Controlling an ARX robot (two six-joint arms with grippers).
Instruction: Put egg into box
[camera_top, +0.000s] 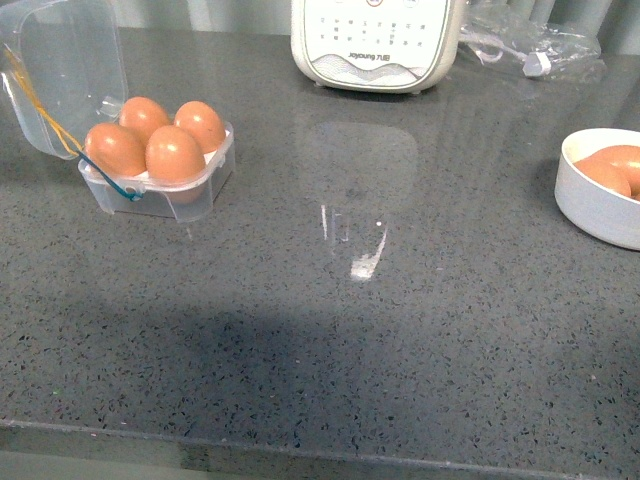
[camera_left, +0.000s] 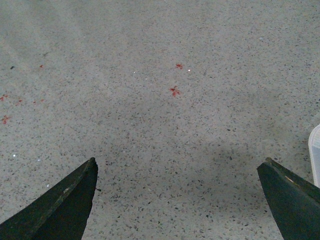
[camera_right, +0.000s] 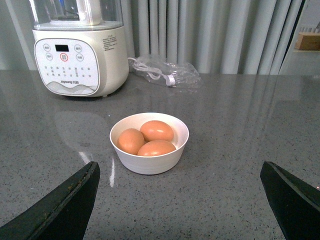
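The clear box (camera_top: 195, 195) stands at the far left of the counter with its lid (camera_top: 60, 70) swung open. Several brown eggs (camera_top: 175, 152) fill its cells. At the right edge stands a white bowl (camera_top: 590, 205) holding more brown eggs (camera_top: 605, 175). In the right wrist view the bowl (camera_right: 150, 162) holds three eggs (camera_right: 156, 130), just ahead of my open, empty right gripper (camera_right: 180, 166). My left gripper (camera_left: 180, 161) is open over bare speckled counter, holding nothing. Neither arm shows in the front view.
A cream kitchen appliance (camera_top: 375, 40) stands at the back centre, with a clear plastic bag and cable (camera_top: 530, 45) to its right. The counter's front edge (camera_top: 300, 450) runs along the bottom. A pale rim (camera_left: 316, 150) shows beside the left gripper.
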